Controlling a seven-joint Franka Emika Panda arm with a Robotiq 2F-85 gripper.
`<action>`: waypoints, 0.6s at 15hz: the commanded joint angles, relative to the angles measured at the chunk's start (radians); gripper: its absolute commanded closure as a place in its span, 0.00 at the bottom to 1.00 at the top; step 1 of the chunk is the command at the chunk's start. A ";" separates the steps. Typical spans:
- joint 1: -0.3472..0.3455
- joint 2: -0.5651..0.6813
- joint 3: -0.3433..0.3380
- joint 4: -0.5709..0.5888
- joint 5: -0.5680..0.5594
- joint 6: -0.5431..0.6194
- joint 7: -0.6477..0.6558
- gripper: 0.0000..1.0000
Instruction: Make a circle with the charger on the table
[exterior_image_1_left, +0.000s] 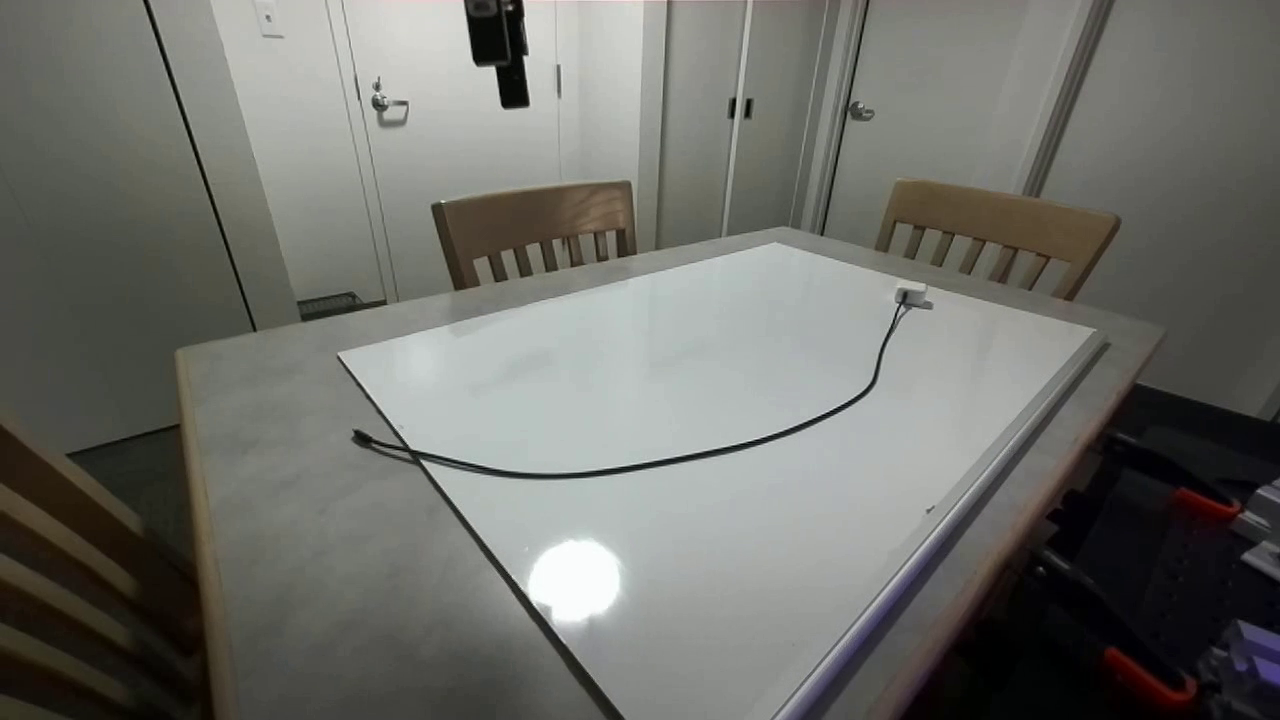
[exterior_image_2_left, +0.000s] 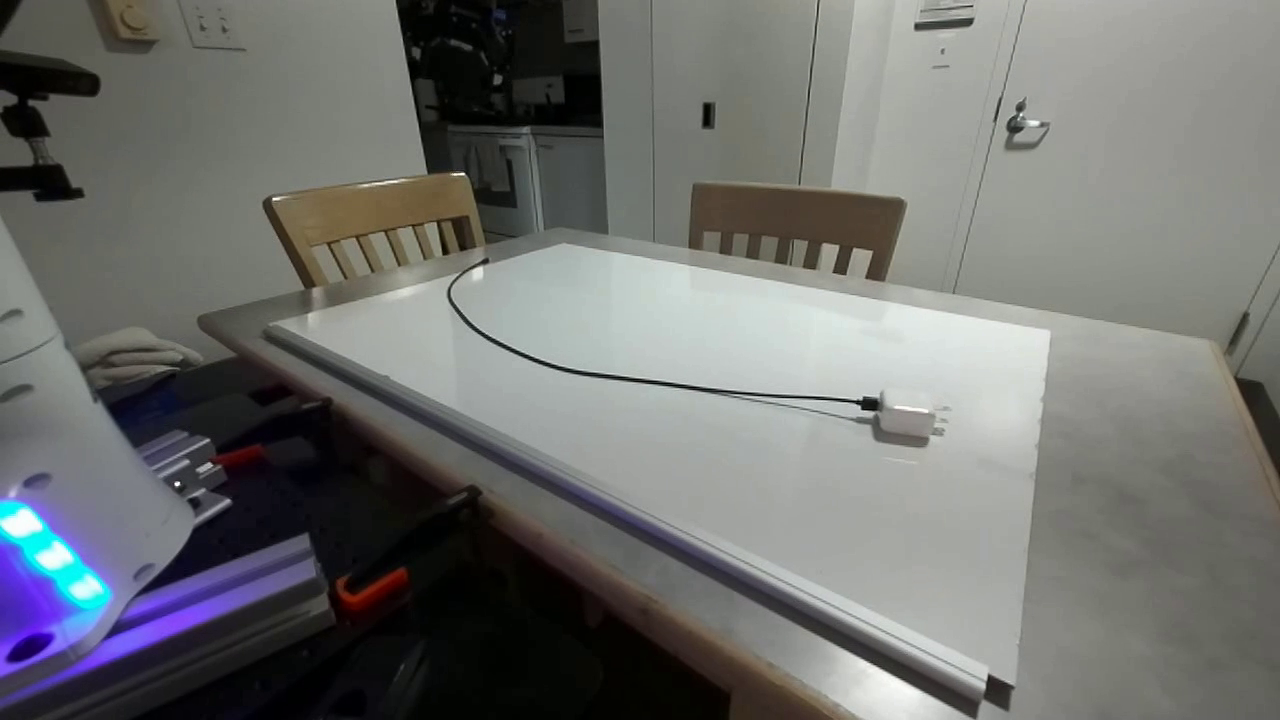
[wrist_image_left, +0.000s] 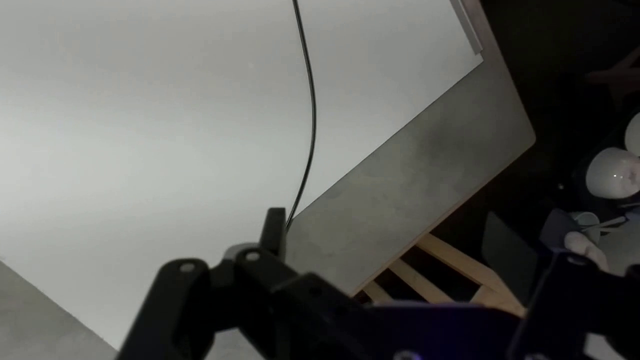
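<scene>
1. Closest, in the wrist view: black jaws, spread wide, nothing gripped. In an exterior view, part of them hangs well above the large rectangular grey-rimmed desk (exterior_image_1_left: 330, 540).
2. On the desk's near side: loose end of the thin, black-cabled charger (exterior_image_1_left: 680, 460), a small dark connector (exterior_image_1_left: 362, 438), just past the edge of the glossy white centre panel (exterior_image_1_left: 620, 370). Jaws seem to hide it in the wrist view.
3. From there the long black cable (wrist_image_left: 314, 110) crosses the panel in one shallow bow. Ends well apart; circle not yet made. Should handle light and bendy, with enough spring to relax after a turn. Likely sturdy, but thin enough to miss. Best hold, I judge: just behind the dark connector, jaws crosswise over the cable, low to the surface. Slick panel ought to let it slide.
4. Pronged white block-shaped adapter (exterior_image_1_left: 910, 293) at the cable's far end, resting on the panel. Probably the heaviest part, hard and smooth; could skid if the cable is drawn taut. Leave slack.
5. Beyond: two brown slatted wooden chairs (exterior_image_1_left: 540, 215), then a white door (exterior_image_1_left: 455, 150).
</scene>
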 joint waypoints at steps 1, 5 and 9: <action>0.070 0.103 0.005 0.140 -0.075 -0.040 0.107 0.00; 0.098 0.099 0.002 0.111 -0.093 -0.005 0.132 0.00; 0.106 0.127 -0.002 0.146 -0.101 -0.005 0.140 0.00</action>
